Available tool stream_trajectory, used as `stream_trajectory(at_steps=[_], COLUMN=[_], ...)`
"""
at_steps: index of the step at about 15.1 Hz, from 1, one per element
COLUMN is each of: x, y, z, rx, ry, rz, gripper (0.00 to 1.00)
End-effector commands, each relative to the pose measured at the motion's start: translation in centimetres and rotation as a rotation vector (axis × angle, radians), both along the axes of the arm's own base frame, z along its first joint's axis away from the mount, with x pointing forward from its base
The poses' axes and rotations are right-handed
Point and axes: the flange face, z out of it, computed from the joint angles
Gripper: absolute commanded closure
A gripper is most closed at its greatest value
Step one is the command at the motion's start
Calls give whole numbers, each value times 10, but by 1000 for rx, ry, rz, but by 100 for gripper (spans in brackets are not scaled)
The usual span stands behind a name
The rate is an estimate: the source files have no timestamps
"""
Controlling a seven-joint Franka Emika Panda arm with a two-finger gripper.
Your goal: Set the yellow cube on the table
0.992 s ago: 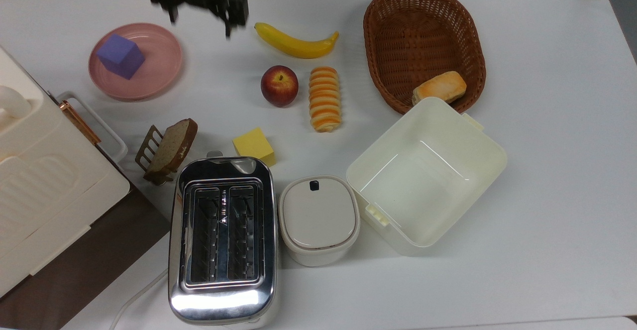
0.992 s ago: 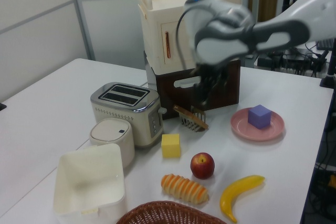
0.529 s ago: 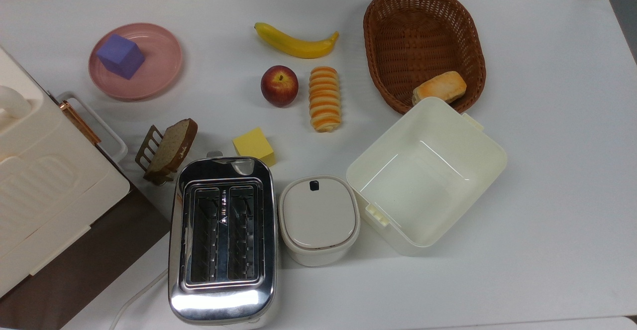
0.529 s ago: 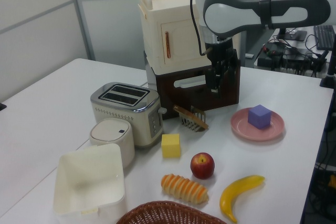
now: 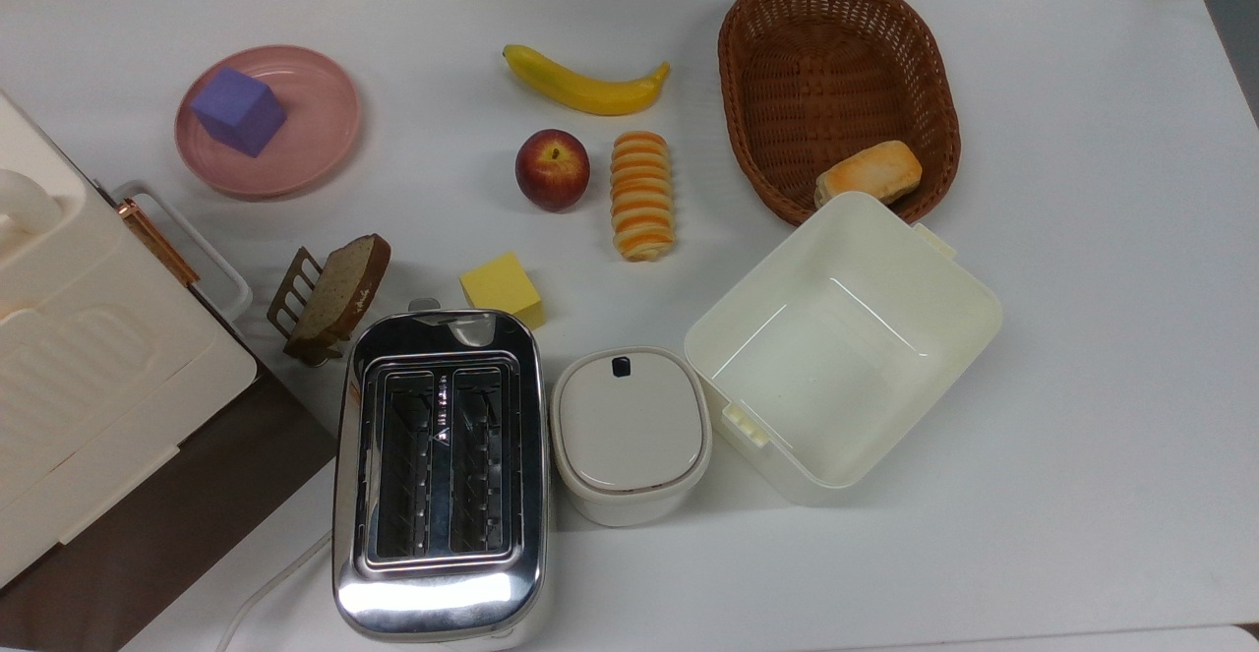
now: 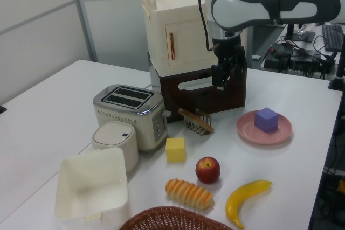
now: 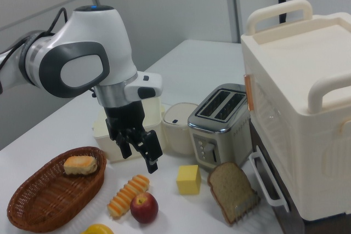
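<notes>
Gripper [image 7: 139,156] hangs high above the tabletop [image 5: 1082,337], fingers pointing down from a vertical wrist, with the grey-and-white arm bending in from the left view's right. In the right view its two fingers stand apart with nothing between them, so it is open and empty. In the left view it [image 6: 222,76] sits in front of the dark brown base under the cream cabinet [image 6: 178,36].

On the tabletop the yellow cube [image 5: 503,287] rests flat, just beside the top end of the chrome toaster [image 5: 439,465] in the top view, near the small rack holding a bread slice [image 5: 339,293]. A red apple [image 5: 552,169] and a striped orange pastry [image 5: 640,195] lie a little beyond the cube, and a banana [image 5: 585,85] lies past those. A purple cube [image 5: 239,110] sits on a pink plate [image 5: 325,131] toward the top view's left. A lidded white container [image 5: 629,433] stands against the toaster's side, with an open cream tub [image 5: 846,337] next to it, and a wicker basket [image 5: 777,42] holds a bread roll [image 5: 869,173]. Nothing touches the yellow cube on its upper faces.
</notes>
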Motion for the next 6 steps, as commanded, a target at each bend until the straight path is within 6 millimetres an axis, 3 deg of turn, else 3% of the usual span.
stream_trajectory(at_steps=[1,6], x=[-2,-1], y=[-1,-1], z=[6,6], rx=[31,34], ry=[20,21], rz=[33,39], gripper=[0,0])
